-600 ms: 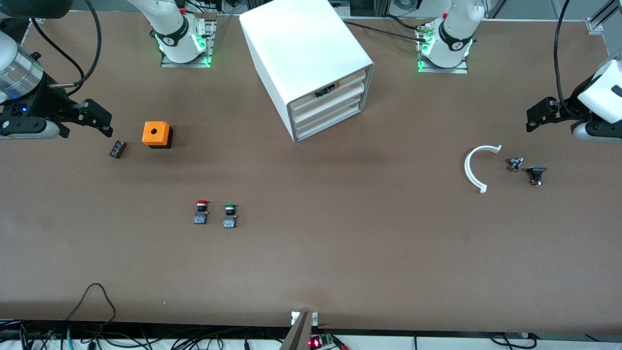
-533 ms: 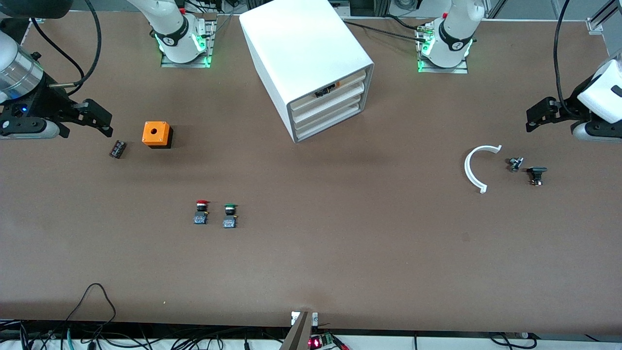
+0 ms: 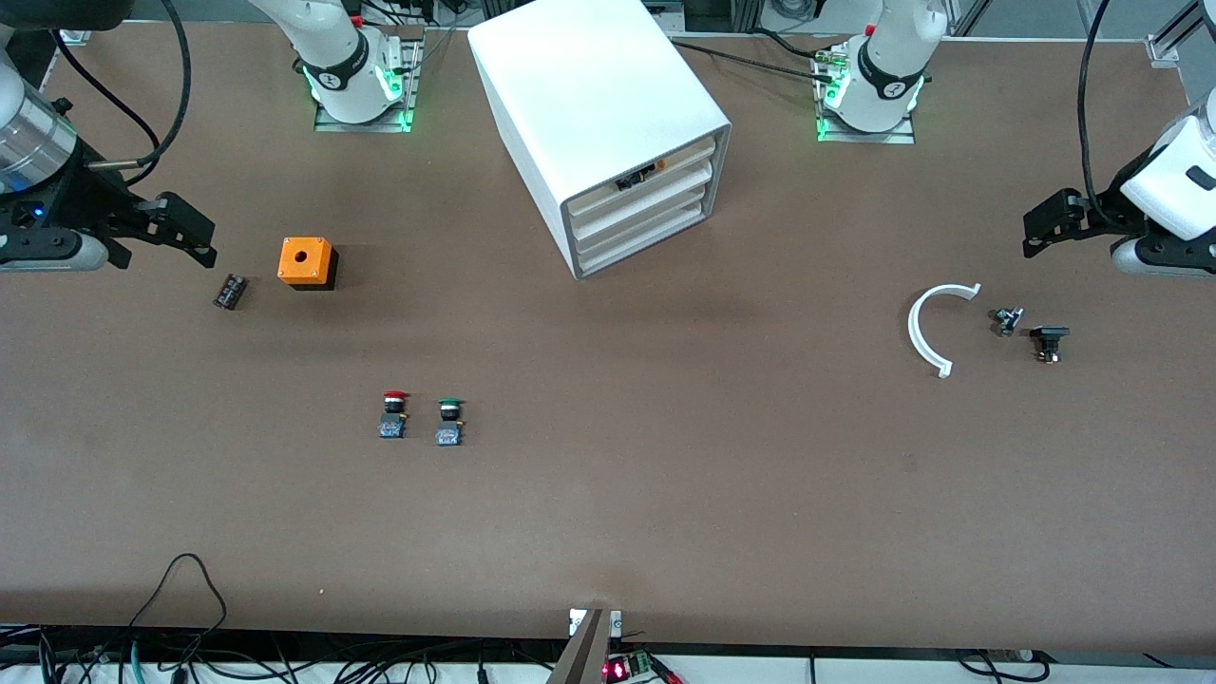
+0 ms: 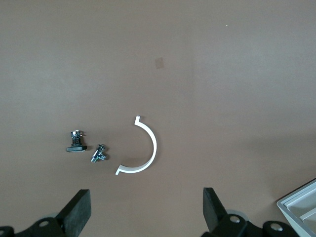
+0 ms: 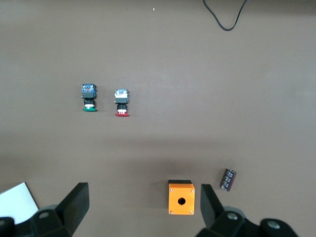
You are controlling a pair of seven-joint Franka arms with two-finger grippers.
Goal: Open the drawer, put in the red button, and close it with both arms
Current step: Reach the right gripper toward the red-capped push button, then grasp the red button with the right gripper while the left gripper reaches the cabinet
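Note:
The white cabinet (image 3: 608, 114) stands between the two arm bases, its four cream drawers (image 3: 646, 204) pushed in. The red button (image 3: 393, 415) lies on its side beside the green-capped button (image 3: 449, 422), nearer the front camera than the cabinet. Both also show in the right wrist view, red (image 5: 121, 102) and green (image 5: 89, 98). My right gripper (image 3: 195, 236) is open and empty in the air at the right arm's end, beside the orange box (image 3: 306, 262). My left gripper (image 3: 1043, 226) is open and empty at the left arm's end.
A small dark part (image 3: 229, 291) lies beside the orange box (image 5: 181, 198). A white arc piece (image 3: 936, 328), a small metal part (image 3: 1007, 320) and a black part (image 3: 1049, 342) lie near the left gripper. Cables hang at the table's front edge.
Both grippers have shifted very slightly. Nothing on the table has moved.

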